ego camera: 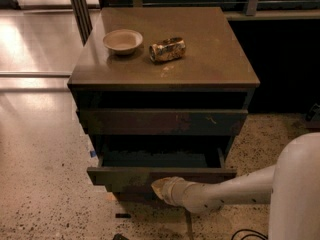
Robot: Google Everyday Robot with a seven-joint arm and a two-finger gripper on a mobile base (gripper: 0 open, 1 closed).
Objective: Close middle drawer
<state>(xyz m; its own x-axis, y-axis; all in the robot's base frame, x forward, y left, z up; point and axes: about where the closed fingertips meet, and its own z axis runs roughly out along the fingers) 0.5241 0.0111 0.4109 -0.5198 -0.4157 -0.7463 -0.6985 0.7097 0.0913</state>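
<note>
Dark grey-brown and plain-fronted, the middle drawer (125, 176) stands pulled out from the desk (215, 64), low in the near part of the scene. Its dull, shadowed inner floor shows behind the front panel. The drawer is nearly as wide as the desk itself.

Against the lower edge of that front panel, about at its middle, sits the end effector (161, 188), a pale rounded tip that looks to be touching the panel. Whether it is open or closed cannot be told from this view. Behind it, a pale arm (235, 188) runs to the right and slightly upward. It joins the robot's white rounded body (299, 194) at the near right edge.

Above the open drawer, another drawer front (160, 121) sits closed, with a few pale scratch marks toward its right side.

On the brown top of the desk, toward the far left, rests a small pale bowl (123, 40). Just to the right of it, apart from it, lies a crushed can (167, 49) on its side.

Around the desk spreads a speckled floor (45, 184), which turns glossy farther to the left.
</note>
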